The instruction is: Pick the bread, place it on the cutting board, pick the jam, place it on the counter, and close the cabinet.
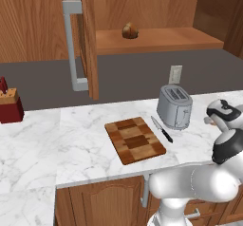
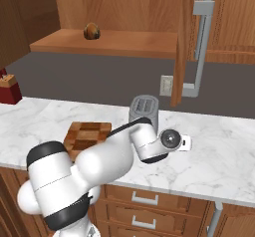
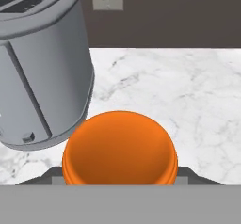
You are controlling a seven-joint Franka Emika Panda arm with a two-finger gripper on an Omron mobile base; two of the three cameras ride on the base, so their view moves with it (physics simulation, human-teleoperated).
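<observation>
one jam (image 3: 120, 148) beside toaster (image 3: 40, 68), bread (image 1: 130, 31) in cabinet (image 1: 156, 40)

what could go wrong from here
The jam sits low at the gripper, right beside the toaster; a sideways swing could knock it. The bread is on the cabinet shelf and the cutting board is bare, so that step could get skipped. The open cabinet door juts over the counter; a rising arm might clip it.
</observation>
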